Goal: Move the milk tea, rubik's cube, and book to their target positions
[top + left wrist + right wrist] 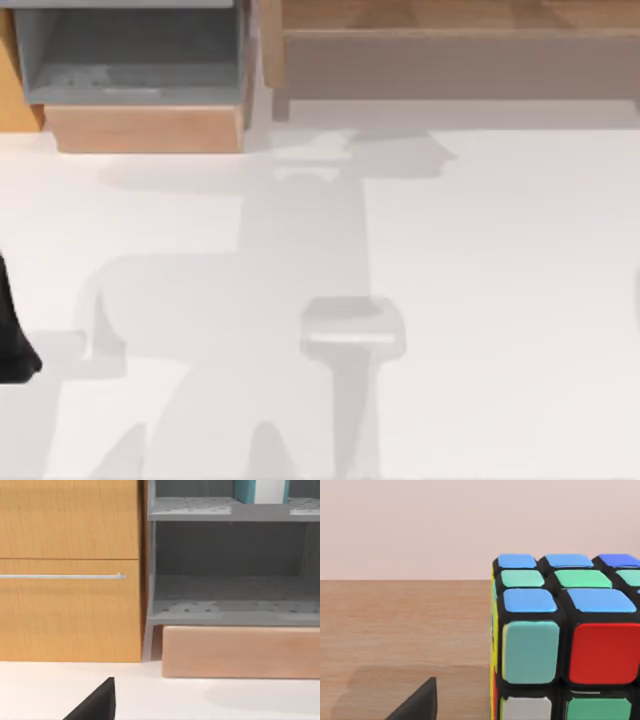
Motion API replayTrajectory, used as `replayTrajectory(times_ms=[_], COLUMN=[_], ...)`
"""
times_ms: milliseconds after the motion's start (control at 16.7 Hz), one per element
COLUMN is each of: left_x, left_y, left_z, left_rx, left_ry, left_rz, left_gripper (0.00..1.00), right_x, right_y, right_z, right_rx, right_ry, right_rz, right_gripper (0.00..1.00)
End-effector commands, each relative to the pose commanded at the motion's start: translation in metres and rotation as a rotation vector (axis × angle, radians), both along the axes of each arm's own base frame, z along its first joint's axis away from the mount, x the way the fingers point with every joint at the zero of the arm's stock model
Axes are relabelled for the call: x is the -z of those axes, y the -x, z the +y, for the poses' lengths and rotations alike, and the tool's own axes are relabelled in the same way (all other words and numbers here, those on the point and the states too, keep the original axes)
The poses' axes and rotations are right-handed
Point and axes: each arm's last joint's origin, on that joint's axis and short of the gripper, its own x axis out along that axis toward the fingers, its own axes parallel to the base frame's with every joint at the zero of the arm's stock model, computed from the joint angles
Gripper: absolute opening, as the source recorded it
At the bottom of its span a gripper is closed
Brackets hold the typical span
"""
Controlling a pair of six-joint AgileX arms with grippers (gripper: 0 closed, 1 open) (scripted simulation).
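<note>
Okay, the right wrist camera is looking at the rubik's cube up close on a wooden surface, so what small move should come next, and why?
Probably back the right arm slowly away from the rubik's cube. It sits flat on the wooden surface, close in the right wrist view, and looks set down. Whether the right hand is open is not visible, so confirm release first.

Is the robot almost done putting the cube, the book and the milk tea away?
Hard to say. The rubik's cube sits on a wooden surface, close in front of the right arm's camera, so it is either just placed or about to be handled. On the grey shelf stands a teal and white thing, maybe the book. The white table carries only shadows. Milk tea: unknown.
</note>
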Motion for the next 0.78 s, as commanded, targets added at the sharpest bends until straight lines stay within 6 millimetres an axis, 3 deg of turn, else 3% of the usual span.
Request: replayTrajectory(times_ms=[180,420,600,780], left_x=[0.000,0.000,0.000,0.000], left_y=[0.000,0.000,0.000,0.000], left_z=[0.000,0.000,0.000,0.000], left_rx=[0.000,0.000,0.000,0.000], left_ry=[0.000,0.000,0.000,0.000], left_rz=[0.000,0.000,0.000,0.000], left_gripper=[1.00,1.00,1.00,1.00], right_x=[-0.013,-0.017,0.002,0.045], right_y=[0.029,0.096,0.157,0.215], right_z=[0.012,0.035,0.052,0.066], right_rx=[-0.002,0.000,0.004,0.006], right_ry=[-0.006,-0.011,-0.006,0.006], right_rz=[-0.028,-0.051,-0.042,-0.014], right_gripper=[1.00,1.00,1.00,1.00])
